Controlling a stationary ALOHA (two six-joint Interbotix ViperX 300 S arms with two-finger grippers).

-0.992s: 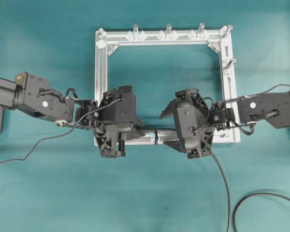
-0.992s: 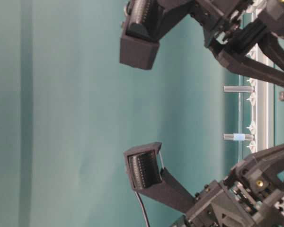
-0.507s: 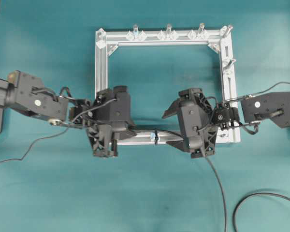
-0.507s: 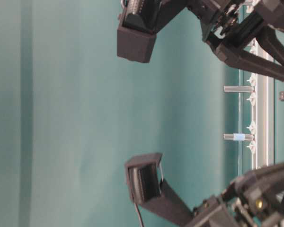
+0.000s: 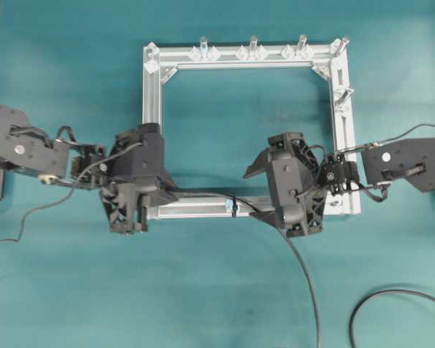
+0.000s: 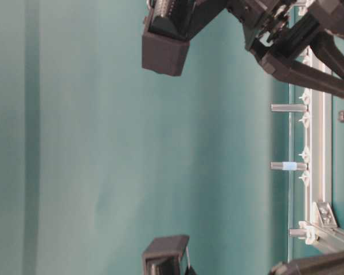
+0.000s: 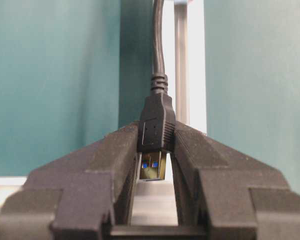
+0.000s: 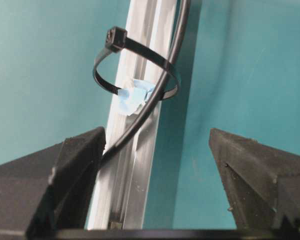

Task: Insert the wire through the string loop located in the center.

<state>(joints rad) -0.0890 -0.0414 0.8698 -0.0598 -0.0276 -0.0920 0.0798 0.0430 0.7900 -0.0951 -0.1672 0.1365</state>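
The wire's black plug (image 7: 156, 122) with its gold tip sits pinched in my left gripper (image 7: 156, 137), which is shut on it. In the overhead view the left gripper (image 5: 167, 194) hovers at the near-left corner of the frame. From there the wire (image 5: 309, 279) runs right along the near bar and through the string loop (image 5: 234, 205). It passes under my right gripper (image 5: 259, 192) and trails off the near edge. In the right wrist view the right gripper (image 8: 157, 137) is open. The wire (image 8: 175, 45) threads the string loop (image 8: 145, 52) and brushes past its left finger (image 8: 80, 165).
A square aluminium frame (image 5: 152, 109) lies on the teal surface, with silver pegs (image 5: 253, 43) along its far bar and a blue tape scrap (image 8: 132, 97) under the loop. Another black cable (image 5: 391, 293) curls at the near right. The table-level view shows pegs (image 6: 286, 107) and black arm parts.
My left gripper has drawn back to the left with the plug, pulling more wire through the loop. The right gripper has stayed open and nearly still.
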